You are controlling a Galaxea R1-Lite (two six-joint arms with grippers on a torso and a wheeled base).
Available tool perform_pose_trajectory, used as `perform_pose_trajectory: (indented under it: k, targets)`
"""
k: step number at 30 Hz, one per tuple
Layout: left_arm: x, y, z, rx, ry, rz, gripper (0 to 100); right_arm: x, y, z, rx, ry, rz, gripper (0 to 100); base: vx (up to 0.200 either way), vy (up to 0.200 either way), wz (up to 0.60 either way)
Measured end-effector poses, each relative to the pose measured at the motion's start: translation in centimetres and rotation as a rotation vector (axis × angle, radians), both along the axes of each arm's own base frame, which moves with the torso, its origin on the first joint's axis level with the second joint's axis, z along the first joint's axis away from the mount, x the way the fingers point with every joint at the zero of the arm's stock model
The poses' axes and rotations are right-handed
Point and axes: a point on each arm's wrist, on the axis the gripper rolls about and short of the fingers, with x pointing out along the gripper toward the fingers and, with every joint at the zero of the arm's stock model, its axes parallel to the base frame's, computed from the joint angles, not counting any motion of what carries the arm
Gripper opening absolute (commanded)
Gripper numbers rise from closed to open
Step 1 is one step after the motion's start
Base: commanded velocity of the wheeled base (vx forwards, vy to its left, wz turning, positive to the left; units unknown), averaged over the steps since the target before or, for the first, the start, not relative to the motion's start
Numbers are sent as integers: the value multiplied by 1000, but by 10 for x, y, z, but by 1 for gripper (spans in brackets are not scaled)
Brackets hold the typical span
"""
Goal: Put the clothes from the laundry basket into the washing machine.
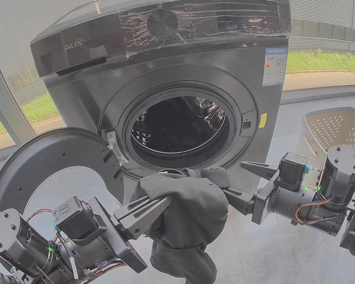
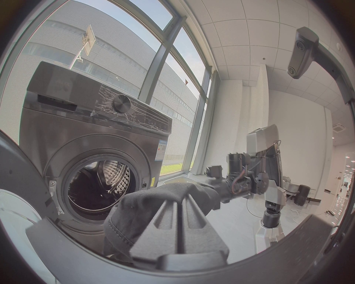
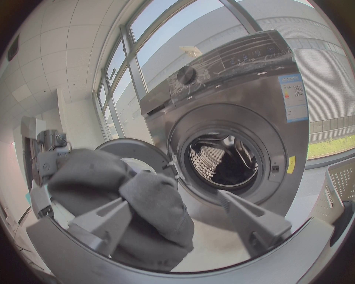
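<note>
A dark grey garment (image 1: 194, 209) hangs in the air between the two grippers, in front of the washing machine (image 1: 163, 61) and just below its round drum opening (image 1: 179, 126). Its lower part droops toward the tiled floor (image 1: 275, 263) without touching it. The left gripper (image 1: 165, 201) comes in from the left with its fingers pressed together, pinching the cloth, which folds over their tips. The right gripper (image 1: 234, 178) faces it from the right with its fingers spread apart: one finger is tucked into the garment's side, and the other points free toward the front of the machine. The machine's door (image 1: 42, 168) stands swung wide open on the left. The pale perforated laundry basket (image 1: 333, 130) sits on the floor near the machine's right front corner, behind the right arm.
</note>
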Motion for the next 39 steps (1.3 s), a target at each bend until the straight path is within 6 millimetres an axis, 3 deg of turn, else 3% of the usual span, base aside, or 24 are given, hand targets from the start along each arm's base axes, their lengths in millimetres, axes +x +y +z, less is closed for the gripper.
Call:
perform_pose_trajectory:
  k: [6, 10, 22, 39]
  targets:
    - [-3, 4, 8, -36, -12, 48, 0, -25, -23, -18, -100, 67, 31, 100, 0, 0, 0]
    - [-5, 7, 13, -64, -15, 120, 0, -34, -37, -18, -117, 75, 21, 100, 0, 0, 0]
    - [-10, 14, 8, -78, 24, 285, 0, -10, -70, -5, -71, 31, -195, 100, 0, 0, 0]
    - [-11, 1, -5, -59, 93, 316, 0, 0, -72, -9, -70, 47, -287, 100, 0, 0, 0]
